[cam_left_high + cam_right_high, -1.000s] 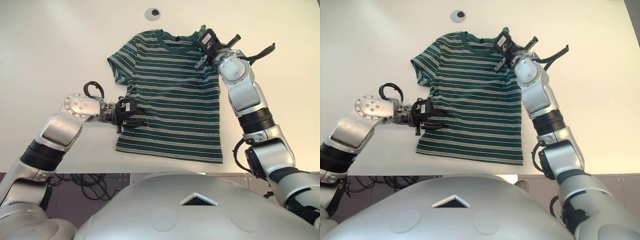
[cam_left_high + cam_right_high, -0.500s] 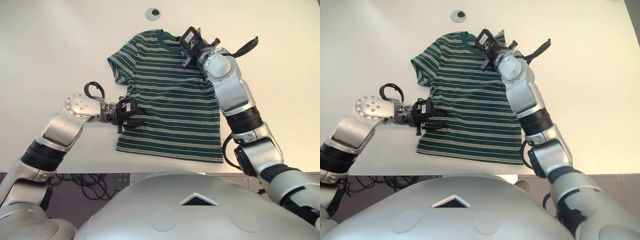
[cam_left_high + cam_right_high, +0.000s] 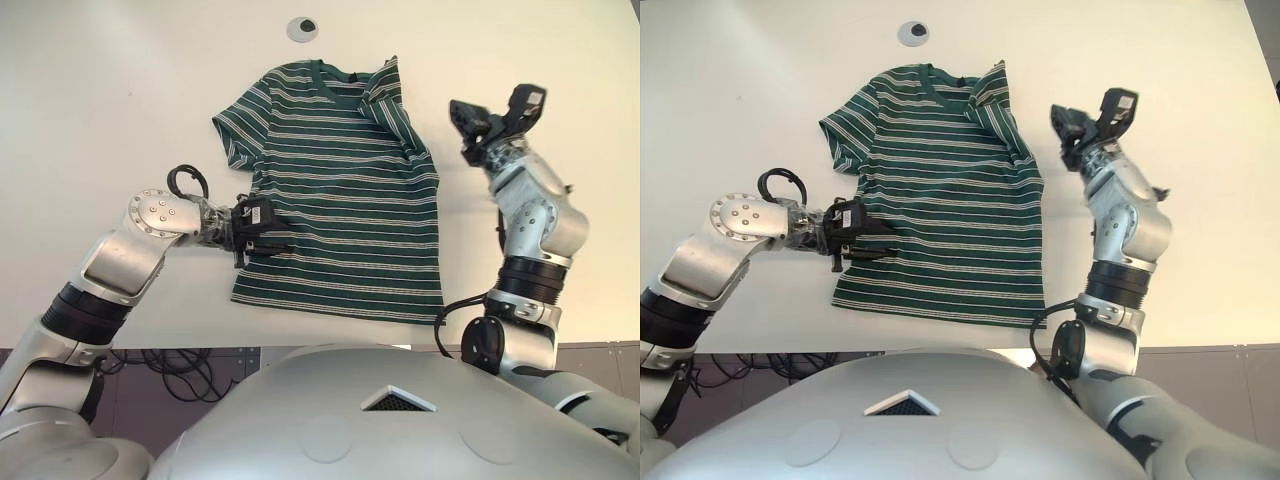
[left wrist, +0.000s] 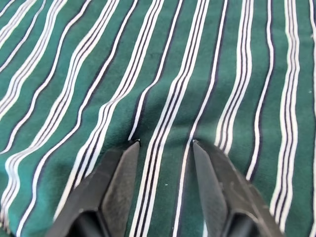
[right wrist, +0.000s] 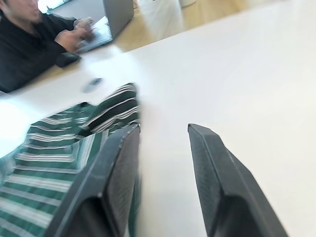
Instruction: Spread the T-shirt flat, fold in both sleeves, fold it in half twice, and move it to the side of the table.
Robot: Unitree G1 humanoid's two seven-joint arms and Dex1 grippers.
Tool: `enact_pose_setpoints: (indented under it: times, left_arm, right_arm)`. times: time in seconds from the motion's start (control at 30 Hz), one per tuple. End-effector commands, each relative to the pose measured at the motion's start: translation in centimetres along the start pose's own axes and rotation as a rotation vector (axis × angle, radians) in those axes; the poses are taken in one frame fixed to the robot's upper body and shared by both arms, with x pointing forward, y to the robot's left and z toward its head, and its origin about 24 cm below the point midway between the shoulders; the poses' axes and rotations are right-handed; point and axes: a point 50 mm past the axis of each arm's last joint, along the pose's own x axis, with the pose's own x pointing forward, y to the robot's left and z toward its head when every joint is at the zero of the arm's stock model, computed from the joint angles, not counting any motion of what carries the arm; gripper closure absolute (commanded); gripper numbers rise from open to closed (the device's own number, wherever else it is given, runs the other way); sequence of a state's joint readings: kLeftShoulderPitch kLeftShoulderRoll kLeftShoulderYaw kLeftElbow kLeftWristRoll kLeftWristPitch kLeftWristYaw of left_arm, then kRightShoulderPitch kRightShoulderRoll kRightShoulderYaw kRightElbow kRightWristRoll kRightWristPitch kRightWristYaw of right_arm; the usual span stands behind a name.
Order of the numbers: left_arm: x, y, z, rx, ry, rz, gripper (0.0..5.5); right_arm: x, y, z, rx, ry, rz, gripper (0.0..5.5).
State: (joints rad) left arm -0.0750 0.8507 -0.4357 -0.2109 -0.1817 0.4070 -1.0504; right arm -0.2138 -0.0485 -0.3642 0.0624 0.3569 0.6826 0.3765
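Seen mid-table [image 3: 100,80]: T-shirt [image 3: 340,200], spread flat, right sleeve [image 3: 385,85] folded in over chest, left sleeve [image 3: 232,135] out. Left gripper [image 4: 163,142] unclenched, tips resting on cloth near the left side edge. Right gripper [image 3: 497,112] unclenched, empty, raised well right of shirt. Judged light, limp, quick to bunch and drag; best pinched at left sleeve's cuff edge.

text: none legible | labels: none | numbers: none
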Motion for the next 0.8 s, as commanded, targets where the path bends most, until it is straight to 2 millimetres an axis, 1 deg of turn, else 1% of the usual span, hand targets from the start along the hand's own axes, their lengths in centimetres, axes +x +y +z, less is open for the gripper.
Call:
enact_pose_setpoints:
  times: [0.03, 0.17, 0.3, 0.5, 0.53, 0.6, 0.63, 0.7, 0.73, 0.8]
  left_arm:
    - [1.3, -2.6, -4.6, -0.186, 0.187, -0.096, 3.57]
    - [1.4, -2.3, -4.4, -0.179, 0.187, -0.097, 3.57]
    - [1.4, -2.3, -4.4, -0.176, 0.186, -0.095, 3.57]
    - [1.5, -2.3, -4.5, -0.178, 0.185, -0.093, 3.57]
    - [1.5, -2.3, -4.5, -0.178, 0.185, -0.093, 3.57]
    - [1.6, -2.3, -4.6, -0.177, 0.184, -0.094, 3.57]
    - [1.6, -2.3, -4.6, -0.177, 0.183, -0.094, 3.57]
    - [1.6, -2.4, -4.6, -0.182, 0.182, -0.091, 3.57]
    - [1.6, -2.4, -4.7, -0.182, 0.182, -0.09, 3.57]
    - [1.6, -2.4, -4.7, -0.181, 0.184, -0.091, 3.57]
  right_arm:
    - [-0.2, 0.2, -0.3, 0.149, -0.004, 0.061, 3.74]
    - [0.5, 0.6, -1.0, 0.134, 0.069, 0.058, 3.74]
    - [1.4, 1.6, -2.0, 0.104, 0.155, 0.103, 3.74]
    - [1.5, 1.8, -2.7, 0.054, 0.204, 0.11, 3.74]
    - [1.4, 2.0, -2.7, 0.018, 0.207, 0.117, 3.74]
    - [1.2, 2.6, -2.3, -0.181, 0.165, 0.141, 3.74]
    - [1.1, 3.1, -2.2, -0.237, 0.148, 0.162, 3.74]
    - [0.9, 4.2, -2.5, -0.34, 0.152, 0.235, 3.74]
    - [0.8, 4.5, -2.6, -0.394, 0.147, 0.243, 3.74]
    - [0.7, 5.1, -2.6, -0.445, 0.144, 0.271, 3.74]
